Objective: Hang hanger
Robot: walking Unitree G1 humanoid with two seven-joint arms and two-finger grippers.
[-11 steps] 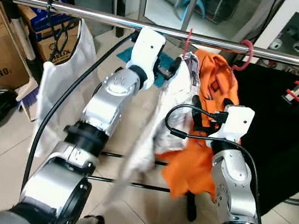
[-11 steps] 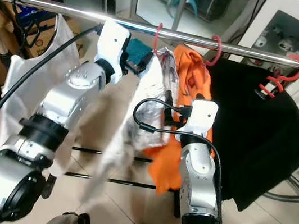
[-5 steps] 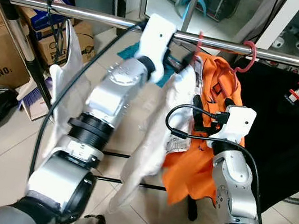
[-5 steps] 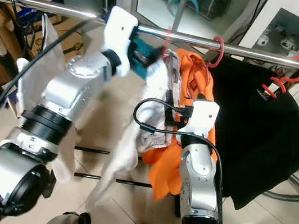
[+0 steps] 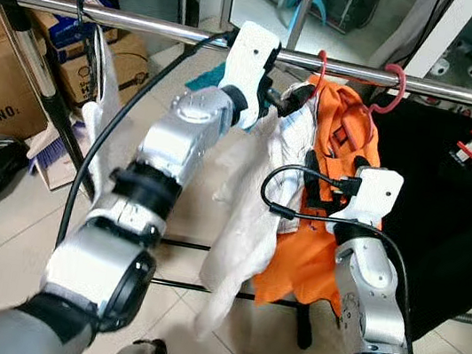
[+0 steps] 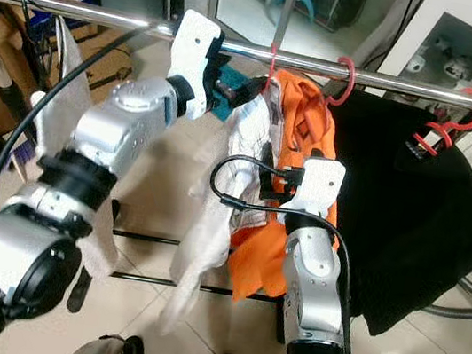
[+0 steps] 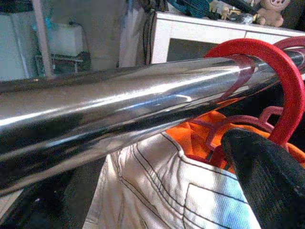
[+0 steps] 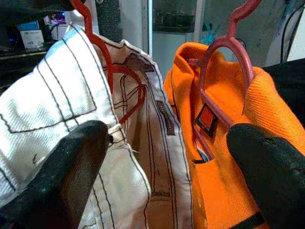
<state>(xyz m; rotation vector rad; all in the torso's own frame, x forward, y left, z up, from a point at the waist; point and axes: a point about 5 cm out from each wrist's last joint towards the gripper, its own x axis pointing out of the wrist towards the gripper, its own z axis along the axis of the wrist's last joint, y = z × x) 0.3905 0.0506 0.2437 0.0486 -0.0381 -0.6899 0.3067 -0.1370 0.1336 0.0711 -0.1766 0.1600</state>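
Note:
A red hanger (image 5: pixel 320 63) carries a white garment (image 5: pixel 255 198). Its hook sits over the chrome rail (image 5: pixel 152 27), as the left wrist view confirms with the hook (image 7: pixel 286 81) curved round the rail (image 7: pixel 119 109). My left gripper (image 5: pixel 285 104) is just under the rail, shut on the hanger's neck; one black finger (image 7: pixel 267 181) shows beside the hook. My right gripper (image 8: pixel 167 157) is open lower down, its fingers on either side of the white garment (image 8: pixel 57 105) and the orange garment (image 8: pixel 214 119), gripping nothing.
To the right on the rail hang an orange garment (image 5: pixel 349 141) and a black garment (image 5: pixel 449 193), each on a red hanger. A white cloth (image 5: pixel 94 110) hangs at the left. Cardboard boxes (image 5: pixel 0 77) stand at the left. The rack's base bars (image 5: pixel 174 284) lie on the tiled floor.
My left gripper has moved the red hanger with the white garment a little to the right, and its hook now lies over the rail. The right arm has stayed put.

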